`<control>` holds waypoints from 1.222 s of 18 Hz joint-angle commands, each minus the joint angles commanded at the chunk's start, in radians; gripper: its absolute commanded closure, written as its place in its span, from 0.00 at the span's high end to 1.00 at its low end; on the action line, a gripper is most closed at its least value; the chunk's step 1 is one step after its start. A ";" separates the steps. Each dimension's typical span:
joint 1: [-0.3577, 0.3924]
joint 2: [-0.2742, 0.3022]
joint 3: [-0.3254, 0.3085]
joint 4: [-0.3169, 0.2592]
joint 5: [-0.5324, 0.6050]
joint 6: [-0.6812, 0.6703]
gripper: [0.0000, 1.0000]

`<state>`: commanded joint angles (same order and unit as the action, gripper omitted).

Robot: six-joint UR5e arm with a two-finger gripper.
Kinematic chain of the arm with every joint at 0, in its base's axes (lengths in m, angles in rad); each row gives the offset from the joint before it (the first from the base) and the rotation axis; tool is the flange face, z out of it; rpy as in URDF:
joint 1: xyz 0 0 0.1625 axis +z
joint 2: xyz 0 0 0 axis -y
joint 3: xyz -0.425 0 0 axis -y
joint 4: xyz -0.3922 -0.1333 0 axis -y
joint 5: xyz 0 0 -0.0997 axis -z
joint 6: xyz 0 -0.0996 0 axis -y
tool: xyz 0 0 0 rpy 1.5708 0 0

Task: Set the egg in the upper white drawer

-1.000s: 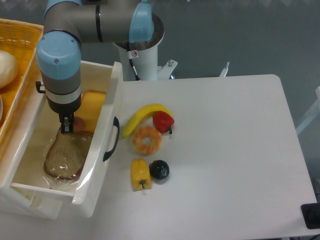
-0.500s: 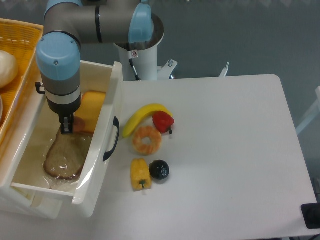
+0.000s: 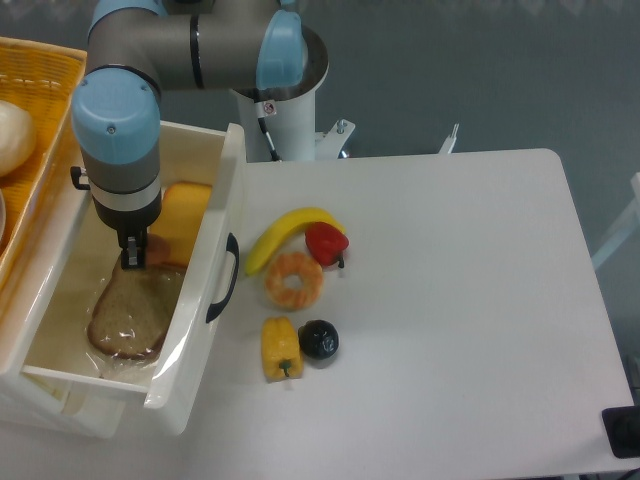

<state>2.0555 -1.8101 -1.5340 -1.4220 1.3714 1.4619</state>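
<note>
Where walls crowd — fingers [image 3: 133, 258] beside egg [image 3: 159, 247] inside upper white drawer [image 3: 228, 190].

Bright, even overhead light; soft short shadows under fruit on the surface [image 3: 450, 300]. Mild glare on glossy upper white drawer [image 3: 195, 330] front. Sharp overall, slight softness at frame edges.
</note>
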 joint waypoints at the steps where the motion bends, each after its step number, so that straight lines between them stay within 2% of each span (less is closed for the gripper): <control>1: 0.000 0.000 0.000 0.000 0.000 0.000 0.57; 2: 0.000 0.000 0.000 0.000 0.000 0.000 0.58; 4: 0.000 0.002 0.000 0.000 0.002 0.000 0.69; 7: 0.002 0.005 0.003 0.002 0.000 0.002 0.74; 8: 0.002 0.006 0.003 0.003 0.000 0.003 0.82; 12: 0.009 0.014 0.006 0.005 -0.002 0.002 0.91; 14: 0.012 0.026 0.009 0.024 -0.002 -0.005 0.97; 22: 0.072 0.075 0.015 0.032 -0.006 -0.005 1.00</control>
<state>2.1275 -1.7350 -1.5186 -1.3898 1.3653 1.4573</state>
